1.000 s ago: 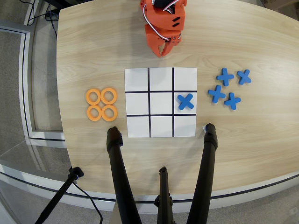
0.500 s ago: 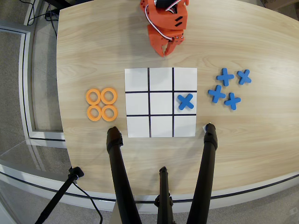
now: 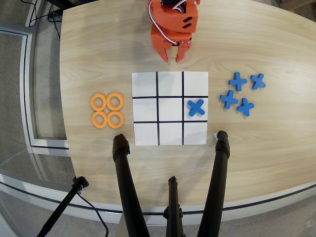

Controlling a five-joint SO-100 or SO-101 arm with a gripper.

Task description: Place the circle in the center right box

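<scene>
Four flat orange rings (image 3: 107, 110) lie left of the board (image 3: 170, 108). The orange gripper (image 3: 173, 56) hangs beyond the far edge, fingertips nearly together, holding nothing.

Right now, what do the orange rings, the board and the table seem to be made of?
The orange rings look like matte plastic: uniform colour, flat, cleanly moulded edges. The board seems paper or thin card, white and dull, with printed or taped black lines; I cannot tell which. The table shows pale wood grain, perhaps laminate.

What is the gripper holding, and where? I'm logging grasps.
Nothing: the gripper hangs empty just beyond the board's far edge; all four orange rings lie on the table.
</scene>
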